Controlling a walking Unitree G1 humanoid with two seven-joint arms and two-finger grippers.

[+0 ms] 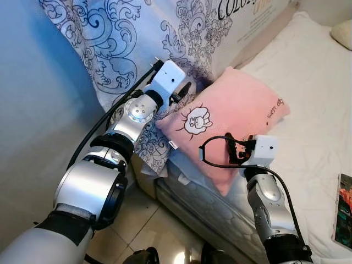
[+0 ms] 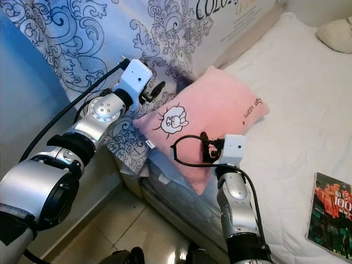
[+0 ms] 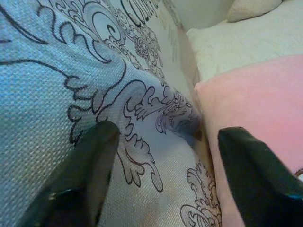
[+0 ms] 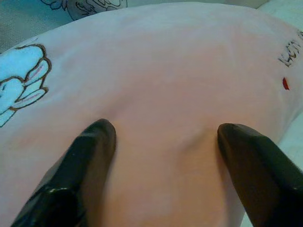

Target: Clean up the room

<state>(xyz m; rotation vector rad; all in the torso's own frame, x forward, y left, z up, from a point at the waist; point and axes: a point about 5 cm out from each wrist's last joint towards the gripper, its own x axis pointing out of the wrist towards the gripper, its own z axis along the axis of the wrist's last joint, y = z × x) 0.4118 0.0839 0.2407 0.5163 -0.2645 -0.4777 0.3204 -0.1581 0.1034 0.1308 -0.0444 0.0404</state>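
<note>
From the left eye, a pink pillow (image 1: pixel 231 118) lies at the corner of the bed (image 1: pixel 308 137), overhanging the mattress edge toward seven o'clock, its plush cover printed with a small cartoon sketch. The left gripper (image 1: pixel 184 91) reaches in at the pillow's ten o'clock corner, against a tall panel of pale fabric with dark scrollwork (image 1: pixel 126 38); the right gripper (image 1: pixel 234 148) sits on the pillow's lower edge at five o'clock. A magazine (image 1: pixel 344 212) lies flat on the quilted white cover at the frame's four o'clock. From the right eye, the same scene: a cream cushion (image 2: pixel 336 34) rests far up the bed at one o'clock, and glossy floor tiles (image 2: pixel 137 231) show below the mattress. The left wrist camera looks between two black fingers (image 3: pixel 85 170) set well apart, the coarse woven patterned cloth under one and soft pink fabric beside the other; nothing is clamped. The right wrist camera shows its fingers (image 4: pixel 90 156) likewise spread wide, tips pressed into the pillow's yielding surface, which dimples slightly between them, but not closed on it. The step in hand appears to be taking hold of the patterned cloth with the left gripper and the pillow with the right to tidy the bed. The next move likely calls for the left pincer to close on the patterned cloth and the right on the pillow before lifting.
</note>
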